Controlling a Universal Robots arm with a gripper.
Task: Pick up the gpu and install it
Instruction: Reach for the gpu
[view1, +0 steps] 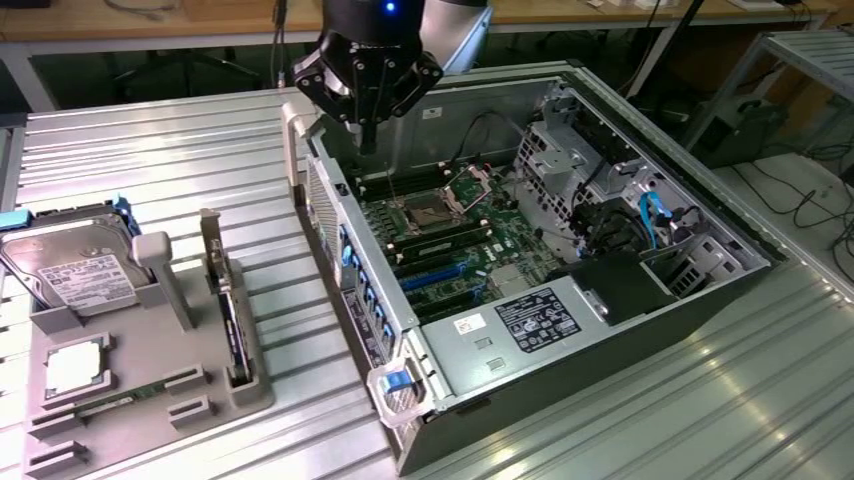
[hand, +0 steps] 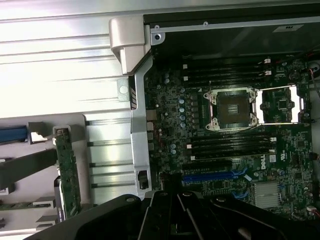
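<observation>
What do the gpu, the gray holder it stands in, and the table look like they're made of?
The gpu: dark circuit board, likely fiberglass, with a pale matte metal bracket at one end. The gray holder: probably matte plastic, dull and blocky. The table: ribbed metal, likely aluminium, with bright streaky reflections.
</observation>
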